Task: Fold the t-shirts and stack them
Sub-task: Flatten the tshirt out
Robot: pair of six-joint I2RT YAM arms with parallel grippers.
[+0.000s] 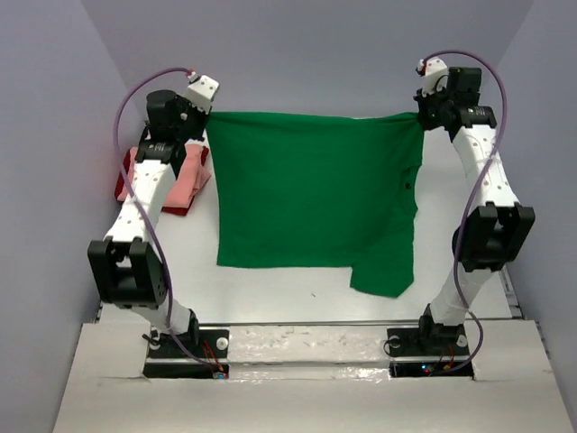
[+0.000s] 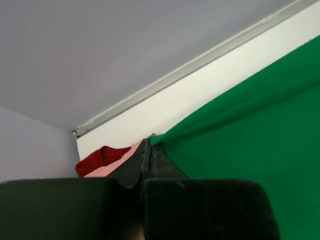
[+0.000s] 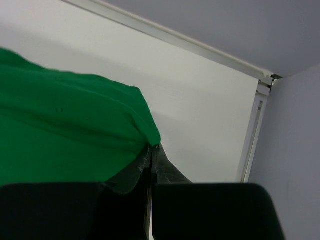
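**Operator:** Where does the green t-shirt [image 1: 306, 189] sit relative to the fingers?

**Technician:** It is spread over the table [image 1: 297, 293]. Its far edge runs straight and taut from one pair of fingers to the other, and the rest of the cloth extends from the fingers toward the arm bases.

**Operator:** Finger state?

**Technician:** Left gripper [image 2: 150, 142]: jaws fully closed, pinching the far left corner at the tips. Right gripper [image 3: 151, 146]: jaws fully closed, pinching the far right corner.

**Operator:** Other shirts?

**Technician:** The pink t-shirt [image 1: 191, 176] lies just outboard of the left fingers. The dark red t-shirt [image 1: 122, 185] lies beneath it.
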